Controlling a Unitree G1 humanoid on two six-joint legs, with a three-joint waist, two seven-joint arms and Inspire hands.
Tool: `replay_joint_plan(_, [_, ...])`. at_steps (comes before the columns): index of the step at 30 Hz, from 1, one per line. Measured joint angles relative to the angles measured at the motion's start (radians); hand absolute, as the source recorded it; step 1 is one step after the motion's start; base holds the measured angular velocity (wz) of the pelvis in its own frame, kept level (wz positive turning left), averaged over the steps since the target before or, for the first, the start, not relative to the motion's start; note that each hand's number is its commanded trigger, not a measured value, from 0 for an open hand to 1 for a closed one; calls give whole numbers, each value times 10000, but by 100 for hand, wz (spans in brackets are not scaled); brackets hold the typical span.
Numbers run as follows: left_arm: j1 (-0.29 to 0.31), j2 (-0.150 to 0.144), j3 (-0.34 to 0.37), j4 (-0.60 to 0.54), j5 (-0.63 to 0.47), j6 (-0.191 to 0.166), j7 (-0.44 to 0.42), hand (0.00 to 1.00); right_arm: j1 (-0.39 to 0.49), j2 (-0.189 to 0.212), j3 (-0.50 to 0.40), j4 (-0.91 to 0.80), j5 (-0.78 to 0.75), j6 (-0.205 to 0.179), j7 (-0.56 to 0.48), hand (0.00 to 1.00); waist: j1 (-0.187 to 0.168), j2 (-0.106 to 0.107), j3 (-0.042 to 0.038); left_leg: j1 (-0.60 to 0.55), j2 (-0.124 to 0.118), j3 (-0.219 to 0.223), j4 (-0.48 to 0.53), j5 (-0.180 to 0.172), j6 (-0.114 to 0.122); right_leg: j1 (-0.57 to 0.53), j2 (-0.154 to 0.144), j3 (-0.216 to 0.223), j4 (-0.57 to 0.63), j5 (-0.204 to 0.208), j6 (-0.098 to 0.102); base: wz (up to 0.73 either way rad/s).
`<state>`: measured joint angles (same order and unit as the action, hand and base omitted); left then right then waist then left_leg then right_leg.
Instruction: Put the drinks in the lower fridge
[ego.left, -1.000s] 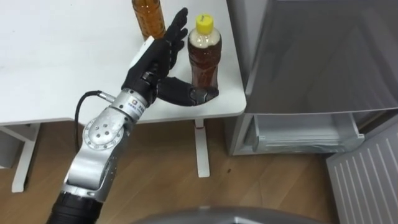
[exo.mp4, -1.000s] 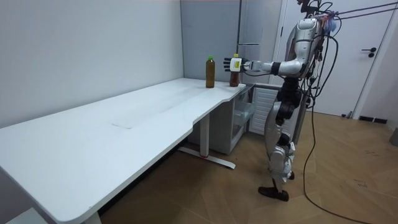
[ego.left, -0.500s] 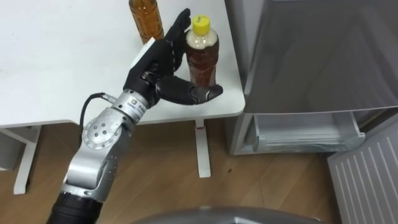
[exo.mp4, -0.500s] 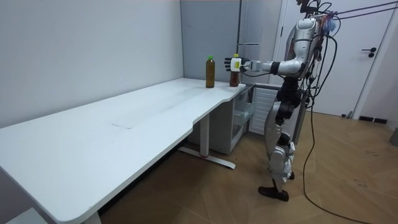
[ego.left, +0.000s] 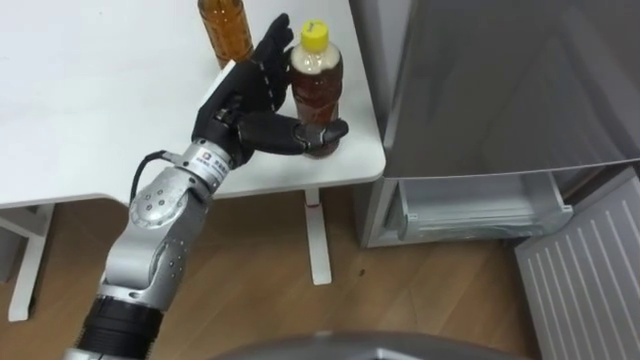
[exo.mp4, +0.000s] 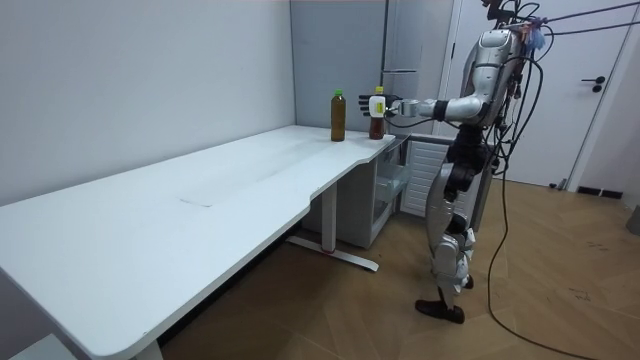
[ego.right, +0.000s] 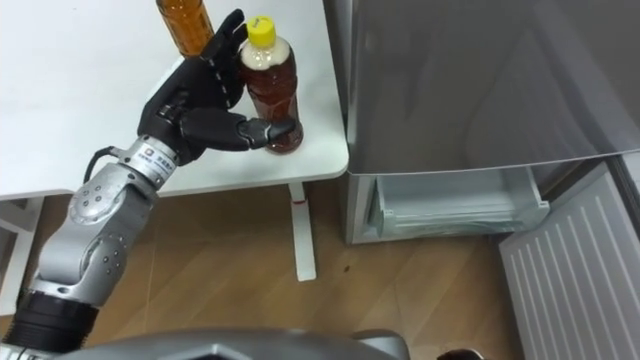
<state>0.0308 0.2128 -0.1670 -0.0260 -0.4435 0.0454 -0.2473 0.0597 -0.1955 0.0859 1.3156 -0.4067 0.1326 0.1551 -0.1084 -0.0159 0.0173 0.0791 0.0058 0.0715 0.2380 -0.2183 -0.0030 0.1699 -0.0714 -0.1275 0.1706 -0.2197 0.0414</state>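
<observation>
- The left hand (ego.left: 243, 100) is open around the yellow-capped bottle (ego.left: 314, 85). As a moment ago, its thumb lies across the lower front, with the fingers standing up against the bottle's far side.
- I'd call that a grasp not yet made, with the bottle standing between thumb and fingers.
- The bottle itself looks unmoved. It stands upright at the surface's (ego.left: 90, 120) corner nearest the fridge (ego.left: 500, 80), and its base seems to be down on the top, so it has not been lifted.
- The whole head view has slid a little, which I take to be the robot's own shift.
- The second bottle (ego.left: 224, 25) waits untouched just behind the hand, further in from the edge.
- Below and beside the corner, the lower compartment (ego.left: 480, 210) is open with its door (ego.left: 590, 265) swung out, so the way in looks ready once the bottle is raised.
</observation>
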Motion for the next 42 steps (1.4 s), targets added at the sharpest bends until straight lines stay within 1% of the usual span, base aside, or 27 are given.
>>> replay_joint_plan(4, [-54,-1,27,4,2,0,1,0,-7,2,0,-22,1,-5,-13,0,5,12,-15,-40,1,36,-4,0,0,-63,0,34,10,0,0,0])
replay_joint_plan(7, [-249,-15,33,180,19,0,11,0,-17,2,0,1,-3,-3,-12,0,-4,27,-29,-51,5,75,-4,1,0,-107,2,100,36,2,-2,-3])
replay_joint_plan(8, [-337,-15,36,264,29,1,32,0,-17,3,2,9,-4,-4,-14,0,-8,87,-67,-34,5,87,-6,1,0,-101,2,122,40,3,-3,-4])
replay_joint_plan(11, [-500,-15,40,427,35,1,145,0,0,7,1,53,-6,2,-15,0,-47,76,-60,44,6,96,-9,1,0,-40,2,136,60,5,-5,-1])
replay_joint_plan(14, [-827,-15,83,802,183,6,249,0,29,19,2,52,-6,14,-21,0,-53,74,-47,40,20,104,5,2,2,-85,14,186,153,5,-6,-1])
replay_joint_plan(15, [-914,-13,87,893,240,15,271,0,40,19,2,51,-6,35,-24,0,-55,92,-59,39,22,107,9,1,2,-88,16,200,158,5,-6,-4])
replay_joint_plan(17, [-976,-13,83,905,242,27,273,0,37,23,2,49,-2,135,-23,0,-79,112,-53,24,25,103,0,1,2,-91,20,203,159,6,-8,0])
replay_joint_plan(18, [-1005,-12,83,905,242,36,275,0,37,23,6,49,5,200,-25,0,-87,136,-53,8,31,103,-7,1,2,-88,26,209,160,7,-9,0])
replay_joint_plan(21, [-1052,-12,82,905,241,103,298,0,38,23,8,51,7,221,-30,0,-130,187,-41,5,35,104,-3,1,1,-97,36,229,148,6,-10,0])
replay_joint_plan(25, [-1054,-11,82,904,253,224,385,0,39,36,20,52,12,228,-28,0,-218,199,-46,12,29,112,9,2,2,-115,36,260,133,5,-10,0])
replay_joint_plan(29, [-1055,-11,82,904,263,385,390,0,39,68,20,44,15,353,-11,0,-237,206,-50,7,27,122,-18,2,1,-125,36,280,95,5,-9,0])
replay_joint_plan(35, [-1056,-12,82,904,625,406,394,0,31,70,18,43,7,402,-13,0,-240,206,-51,8,20,122,-39,1,1,-115,36,298,36,5,-10,0])
replay_joint_plan(37, [-1056,-12,82,903,652,411,395,26,31,70,19,43,8,406,-13,0,-240,204,-50,8,20,122,-39,1,1,-115,36,300,35,5,-10,0])
replay_joint_plan(38, [-1056,-12,82,903,652,412,395,53,31,70,18,43,8,410,-13,0,-241,204,-50,9,20,122,-39,1,1,-114,36,303,35,6,-10,0])
replay_joint_plan(40, [-1056,-12,82,903,652,413,395,89,32,70,20,43,13,415,-13,0,-245,204,-50,6,20,123,-37,1,1,-111,36,303,33,5,-10,0])
replay_joint_plan(41, [-1056,-12,82,904,652,415,395,100,33,70,20,43,15,424,-11,0,-243,204,-51,4,20,122,-36,1,1,-111,36,303,31,5,-10,0])
replay_joint_plan(42, [-1056,-12,82,904,652,418,395,100,33,70,20,43,15,430,-10,0,-242,204,-51,3,20,123,-36,1,1,-109,37,306,25,5,-10,0])
